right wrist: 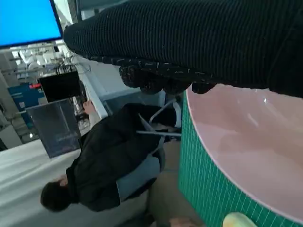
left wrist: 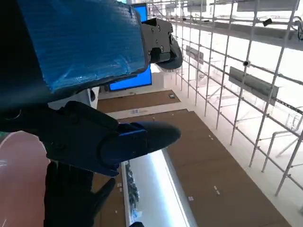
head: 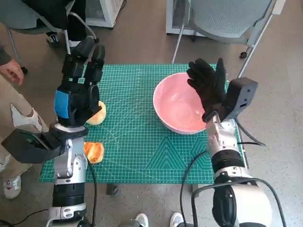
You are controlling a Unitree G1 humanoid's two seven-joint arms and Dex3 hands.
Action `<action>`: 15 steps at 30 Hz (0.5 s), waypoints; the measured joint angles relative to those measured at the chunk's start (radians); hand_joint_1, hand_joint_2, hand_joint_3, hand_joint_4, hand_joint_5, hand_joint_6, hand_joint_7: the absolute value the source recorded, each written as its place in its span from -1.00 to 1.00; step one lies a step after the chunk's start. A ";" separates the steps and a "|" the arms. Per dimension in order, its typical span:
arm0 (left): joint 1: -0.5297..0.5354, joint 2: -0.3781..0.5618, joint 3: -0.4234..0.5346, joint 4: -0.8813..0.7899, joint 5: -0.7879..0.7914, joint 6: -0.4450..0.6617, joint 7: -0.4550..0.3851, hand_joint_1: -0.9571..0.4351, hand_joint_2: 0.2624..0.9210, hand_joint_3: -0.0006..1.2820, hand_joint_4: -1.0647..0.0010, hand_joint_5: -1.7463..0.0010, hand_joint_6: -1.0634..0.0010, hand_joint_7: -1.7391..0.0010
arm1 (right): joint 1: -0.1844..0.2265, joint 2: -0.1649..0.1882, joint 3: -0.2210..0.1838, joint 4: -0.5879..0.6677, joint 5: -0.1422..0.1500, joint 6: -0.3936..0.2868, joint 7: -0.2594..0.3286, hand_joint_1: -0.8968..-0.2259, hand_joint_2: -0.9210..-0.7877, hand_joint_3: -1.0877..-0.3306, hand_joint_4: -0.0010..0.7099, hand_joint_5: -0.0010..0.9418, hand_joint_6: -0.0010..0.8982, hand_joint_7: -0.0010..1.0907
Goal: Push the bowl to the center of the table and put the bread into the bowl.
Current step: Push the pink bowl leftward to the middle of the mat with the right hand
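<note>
A pink bowl (head: 177,106) stands empty on the right half of the green cutting mat (head: 137,142). My gloved right hand (head: 207,87) hovers over the bowl's right rim, fingers spread, holding nothing. My blue-taped left hand (head: 78,92) is raised over the mat's left side, fingers stretched out and empty. Half hidden under it lies a pale bread piece (head: 98,114), and an orange-brown bread piece (head: 93,152) lies nearer the front edge. The right wrist view has the bowl (right wrist: 246,156) just beneath the glove (right wrist: 189,42) and a sliver of bread (right wrist: 239,220). In the left wrist view the bowl (left wrist: 16,179) shows behind the black fingers (left wrist: 113,139).
A person sits at the table's left, with a hand (head: 12,71) near the corner; another person in a dark jacket (right wrist: 109,175) appears in the right wrist view. Chairs (head: 227,19) stand behind the table. The bowl sits close to the mat's right edge.
</note>
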 measured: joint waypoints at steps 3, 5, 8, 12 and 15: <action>0.003 0.000 0.000 -0.003 0.000 0.004 0.002 -0.52 1.00 -0.10 0.77 1.00 1.00 0.33 | -0.001 0.004 0.002 0.000 0.000 0.000 0.010 -0.30 -1.00 -0.71 -0.64 -0.99 -0.67 -0.84; 0.006 0.000 0.000 -0.010 -0.001 0.010 0.003 -0.52 1.00 -0.10 0.78 1.00 1.00 0.33 | -0.004 0.002 0.004 0.000 0.000 0.000 0.018 -0.30 -1.00 -0.71 -0.63 -0.99 -0.67 -0.84; 0.010 0.000 0.000 -0.020 -0.001 0.016 0.004 -0.53 1.00 -0.09 0.78 1.00 1.00 0.33 | -0.012 -0.009 0.007 -0.001 -0.001 -0.002 0.032 -0.31 -1.00 -0.71 -0.63 -0.99 -0.67 -0.84; 0.010 0.000 0.000 -0.027 -0.003 0.020 0.004 -0.53 1.00 -0.09 0.80 1.00 1.00 0.35 | -0.027 -0.042 0.014 -0.004 -0.003 -0.013 0.040 -0.31 -1.00 -0.71 -0.62 -0.99 -0.67 -0.84; 0.010 0.000 0.001 -0.027 -0.003 0.022 0.003 -0.53 1.00 -0.09 0.79 1.00 1.00 0.35 | -0.037 -0.077 0.021 -0.008 -0.010 -0.028 0.041 -0.32 -1.00 -0.71 -0.65 -1.00 -0.68 -0.84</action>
